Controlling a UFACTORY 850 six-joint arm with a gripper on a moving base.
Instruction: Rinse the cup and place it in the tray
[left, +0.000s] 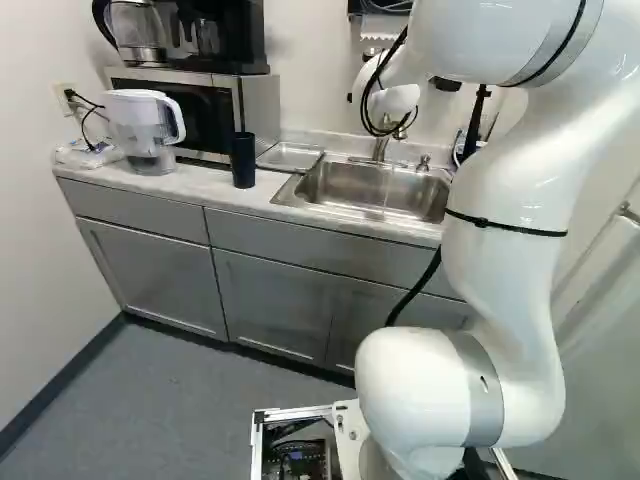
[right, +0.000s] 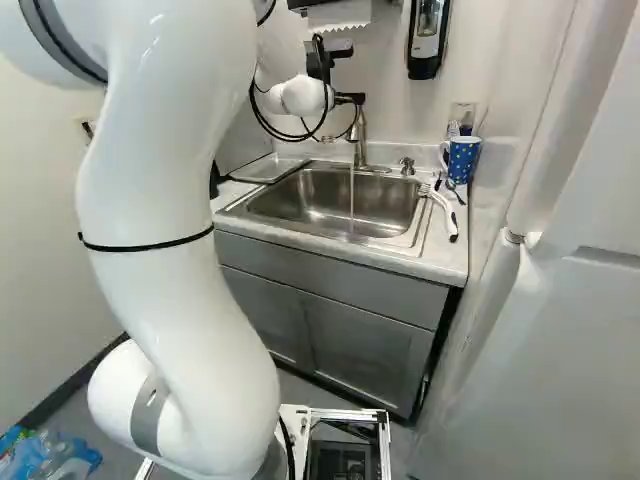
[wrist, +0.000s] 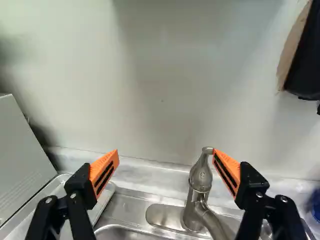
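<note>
Hovering with the end effector (right: 350, 98) by the faucet (right: 360, 140), at the back of the sink (right: 400, 241). Spread wide at the orange pads (wrist: 105, 171), with the wall ahead and the faucet's upright handle (wrist: 201, 176) right by one fingertip; cannot tell if touching it. Running in a thin stream from the faucet down into the sink: water (right: 351, 195).

Can see the dark blue cup (left: 243, 160) upright on the worktop (left: 205, 186), well apart from the end effector, between the white-topped pitcher (left: 145, 125) and the metal tray (left: 290, 157), near the microwave (left: 258, 110). Lying flat just beside the sink, on the cup's side: that tray. Can also spot a dotted blue mug (right: 463, 160) past the sink's other side, near a white-handled brush (right: 445, 212).
</note>
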